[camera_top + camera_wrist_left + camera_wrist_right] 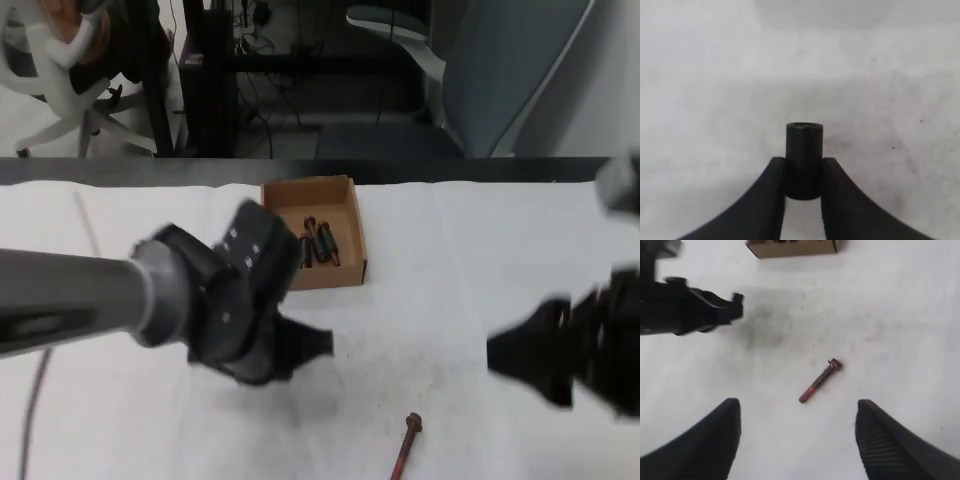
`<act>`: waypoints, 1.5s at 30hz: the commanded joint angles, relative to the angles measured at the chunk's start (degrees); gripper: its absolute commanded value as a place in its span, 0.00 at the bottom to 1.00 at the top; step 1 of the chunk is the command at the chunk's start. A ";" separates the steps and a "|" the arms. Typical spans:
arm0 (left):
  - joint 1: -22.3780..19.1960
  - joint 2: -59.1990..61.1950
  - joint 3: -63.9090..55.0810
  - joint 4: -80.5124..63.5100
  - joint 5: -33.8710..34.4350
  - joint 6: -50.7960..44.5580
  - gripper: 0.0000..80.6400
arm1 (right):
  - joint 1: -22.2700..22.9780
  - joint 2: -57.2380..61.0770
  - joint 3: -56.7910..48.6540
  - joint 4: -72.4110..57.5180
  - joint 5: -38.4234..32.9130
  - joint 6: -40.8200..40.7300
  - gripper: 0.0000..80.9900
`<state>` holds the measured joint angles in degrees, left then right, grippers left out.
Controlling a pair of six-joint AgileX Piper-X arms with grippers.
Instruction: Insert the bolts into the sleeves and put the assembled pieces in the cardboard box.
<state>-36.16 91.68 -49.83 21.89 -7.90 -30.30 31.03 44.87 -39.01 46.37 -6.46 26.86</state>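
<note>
My left gripper (804, 175) is shut on a short black sleeve (804, 150), held above the white cloth; in the high view it (322, 342) hangs in front of the cardboard box (345, 268). Several assembled pieces (318, 246) lie inside the box. A reddish bolt (820, 380) lies loose on the cloth, seen also near the bench's front edge (405, 447). My right gripper (797, 440) stands open above and short of the bolt, at the right of the bench (500, 355). In the right wrist view the left gripper with the sleeve (737, 305) is farther off.
The cardboard box (790, 247) stands at the back middle of the cloth-covered bench (460, 270). A dark smudge (765, 325) marks the cloth between box and bolt. Chairs and desk legs stand beyond the bench's far edge.
</note>
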 commanded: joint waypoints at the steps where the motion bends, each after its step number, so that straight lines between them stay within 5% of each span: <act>1: -0.52 -9.59 0.67 -2.20 -3.65 5.21 0.02 | 2.88 -0.26 4.52 -5.57 0.69 6.52 0.73; 7: -0.52 -34.25 6.33 -5.64 -3.68 11.65 0.02 | 13.14 2.22 9.74 -16.23 10.21 23.55 0.73; 11: -0.52 -49.37 9.76 -6.82 -3.56 15.01 0.02 | 15.85 7.40 9.72 -19.63 14.54 29.42 0.73; 22: -0.41 -78.38 12.33 -6.69 -4.96 26.06 0.02 | 13.95 30.49 1.34 -20.08 11.47 32.02 0.72; 26: -0.41 -83.79 12.33 -6.69 -4.96 26.86 0.02 | 12.31 35.49 -4.28 -18.93 11.78 31.33 0.59; 29: -0.41 -86.62 12.33 -6.69 -4.96 26.86 0.02 | 10.34 39.01 -7.68 -14.41 12.10 29.23 0.50; 45: -0.41 -89.81 12.20 -6.79 -4.96 26.86 0.02 | 7.30 46.77 -10.63 -7.57 11.18 31.39 0.51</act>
<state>-36.34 2.32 -37.55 15.65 -12.71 -3.82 38.67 89.79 -48.74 39.72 5.78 57.03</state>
